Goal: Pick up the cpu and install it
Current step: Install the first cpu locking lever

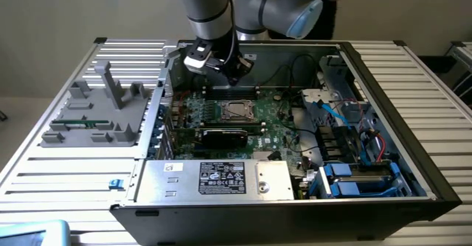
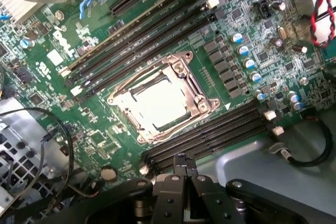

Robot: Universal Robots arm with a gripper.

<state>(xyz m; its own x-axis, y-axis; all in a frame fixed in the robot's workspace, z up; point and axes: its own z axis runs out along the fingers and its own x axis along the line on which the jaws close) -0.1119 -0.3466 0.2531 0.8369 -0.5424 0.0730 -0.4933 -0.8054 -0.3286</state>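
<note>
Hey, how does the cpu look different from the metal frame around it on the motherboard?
The cpu is a plain, flat, bright square, while the metal frame is an open-centred border with shaped corners. The cpu lies in the middle, and the metal frame runs around its edges. Both are shiny, squarish and lie flat on the green motherboard.

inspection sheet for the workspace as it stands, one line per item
Surface: slatted metal table, open PC case lying on it.
Job's things: cpu seated in the socket frame on the motherboard.
Clutter: grey fixture on the table at the exterior view's left.
Grippers: gripper shut, holding nothing, above the memory slots beside the socket.
Cables: black cables and blue cable inside the case; red wires near the board edge.
Surroundings: a person partly seen behind the arm.
</note>
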